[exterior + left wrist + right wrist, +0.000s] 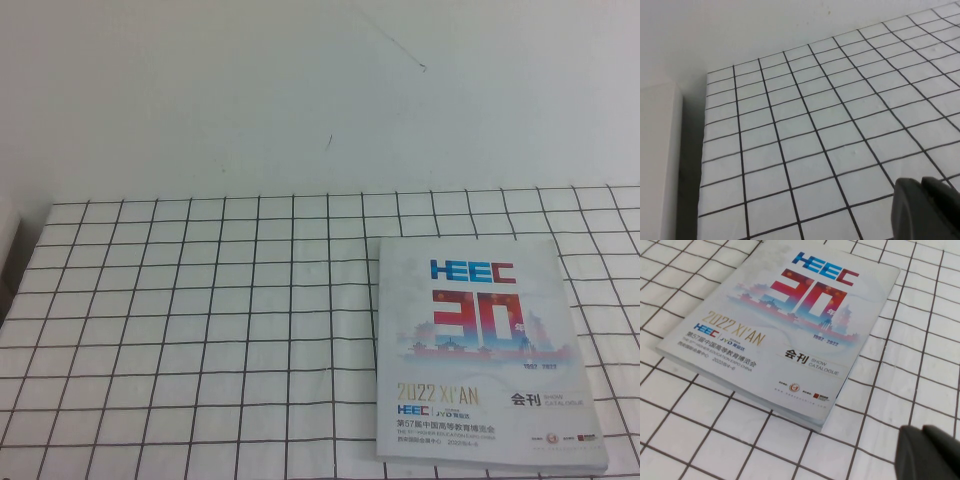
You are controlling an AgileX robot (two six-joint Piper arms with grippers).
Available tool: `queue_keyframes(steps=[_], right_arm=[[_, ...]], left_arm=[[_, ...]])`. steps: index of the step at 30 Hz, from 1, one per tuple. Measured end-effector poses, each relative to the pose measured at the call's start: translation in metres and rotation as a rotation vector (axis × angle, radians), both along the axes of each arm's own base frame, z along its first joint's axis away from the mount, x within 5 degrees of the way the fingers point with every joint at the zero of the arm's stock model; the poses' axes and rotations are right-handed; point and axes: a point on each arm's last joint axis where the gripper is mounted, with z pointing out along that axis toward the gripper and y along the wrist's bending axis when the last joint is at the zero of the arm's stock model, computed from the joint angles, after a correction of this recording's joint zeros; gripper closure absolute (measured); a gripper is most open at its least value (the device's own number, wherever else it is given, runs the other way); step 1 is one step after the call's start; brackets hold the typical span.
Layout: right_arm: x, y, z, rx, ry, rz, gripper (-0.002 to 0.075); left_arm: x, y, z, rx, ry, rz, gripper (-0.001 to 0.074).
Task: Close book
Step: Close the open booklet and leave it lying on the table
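The white, black-gridded tablecloth (200, 330) bears the pale rectangular paper book (483, 350), flat, cover up, seemingly closed, at near right. My right gripper (926, 445) hangs near its corner, my left gripper (923, 200) over bare cloth; either's spread I cannot tell.

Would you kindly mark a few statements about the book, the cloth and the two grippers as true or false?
1. The book lies closed, front side up. True.
2. The book sits on the robot's left side of the checked cloth. False: it lies on the right side.
3. The right gripper is holding the book. False: it is clear of the book, over the cloth near one of its corners.
4. The left gripper is over bare cloth, with no book in its wrist view. True.
5. The book is plain black. False: it is pale, printed with "HEEC" in blue and a large red "30".
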Motion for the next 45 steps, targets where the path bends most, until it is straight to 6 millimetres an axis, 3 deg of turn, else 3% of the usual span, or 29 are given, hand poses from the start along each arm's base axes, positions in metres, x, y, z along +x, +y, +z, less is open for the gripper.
queue_keyframes(steps=[9,22,45], right_arm=[[0.0000,0.0000,0.0000,0.000,0.000,0.000,0.0729],[0.0000,0.0000,0.0000,0.000,0.000,0.000,0.0729],[0.0000,0.0000,0.0000,0.000,0.000,0.000,0.0729]], left_arm=[[-0.0005,0.0004,-0.0004,-0.006,0.015,0.012,0.0738],[-0.0006,0.0026,-0.0004,-0.243,0.056,0.096,0.0738],[-0.0008,0.0025,-0.0008,-0.137,0.044,0.063,0.0738]])
